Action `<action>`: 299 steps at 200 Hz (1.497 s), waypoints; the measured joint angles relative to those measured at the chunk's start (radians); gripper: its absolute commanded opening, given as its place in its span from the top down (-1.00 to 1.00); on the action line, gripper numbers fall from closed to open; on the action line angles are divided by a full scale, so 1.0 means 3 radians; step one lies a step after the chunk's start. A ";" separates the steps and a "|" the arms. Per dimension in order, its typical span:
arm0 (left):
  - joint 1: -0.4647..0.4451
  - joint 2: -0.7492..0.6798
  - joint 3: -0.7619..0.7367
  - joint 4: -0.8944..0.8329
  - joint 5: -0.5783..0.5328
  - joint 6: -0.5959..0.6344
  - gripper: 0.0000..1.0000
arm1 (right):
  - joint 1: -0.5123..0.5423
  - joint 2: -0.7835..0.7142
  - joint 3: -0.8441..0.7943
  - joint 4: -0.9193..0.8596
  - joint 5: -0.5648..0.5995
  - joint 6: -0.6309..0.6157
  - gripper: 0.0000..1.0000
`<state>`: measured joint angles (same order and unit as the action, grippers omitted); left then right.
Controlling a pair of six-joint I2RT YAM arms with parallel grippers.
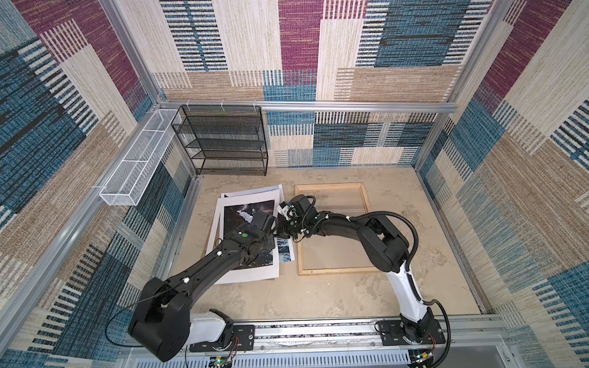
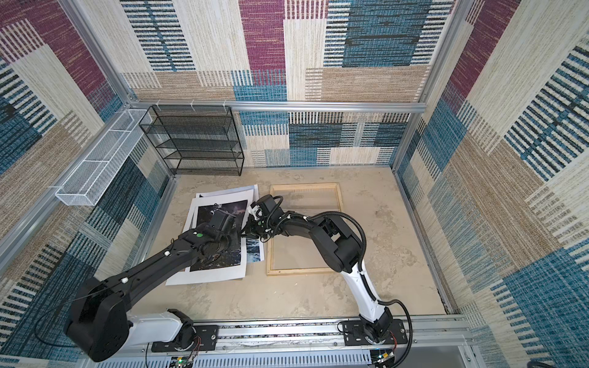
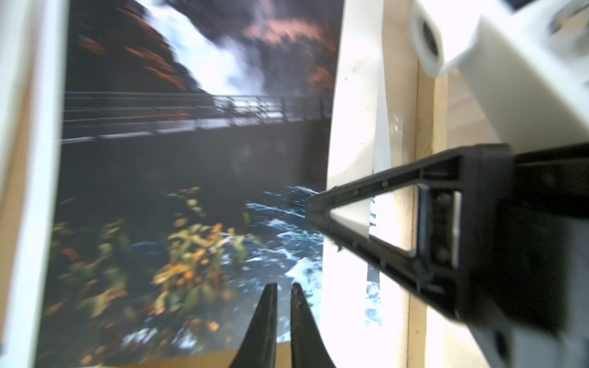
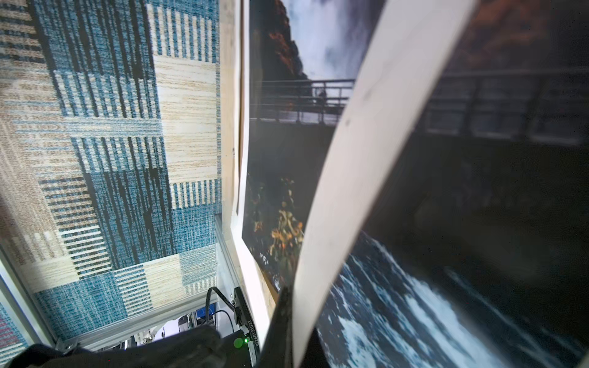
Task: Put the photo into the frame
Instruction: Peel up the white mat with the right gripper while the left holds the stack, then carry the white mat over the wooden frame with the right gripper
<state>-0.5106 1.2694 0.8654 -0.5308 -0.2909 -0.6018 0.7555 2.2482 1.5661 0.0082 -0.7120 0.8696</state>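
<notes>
Pinching the white mat [image 4: 366, 143], right gripper [image 4: 287, 296] overlies the photo [image 4: 280, 153].

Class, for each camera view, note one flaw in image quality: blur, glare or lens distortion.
In both top views: sharp, though the wide lens splays the posts; left wrist: the photo is smeared and the mat glares white; right wrist: the mat is soft up close, the wall crisp.

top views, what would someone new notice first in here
The dark waterfall photo under a white mat left of centre, where the left arm and right arm meet. Beside it, to the right, the pale wooden frame lies flat on the table. Loud blue, purple and beige patchwork walls surround everything.
</notes>
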 measured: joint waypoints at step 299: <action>0.0083 -0.0081 0.0792 -0.0613 -0.0375 0.0036 0.54 | -0.1237 -0.1671 -0.0076 -0.1930 -0.0160 -0.2186 1.00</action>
<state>-0.4858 1.2449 1.1030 -0.7147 -0.4034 -0.5911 0.3843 1.7470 1.5433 -0.5709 -0.7601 0.2138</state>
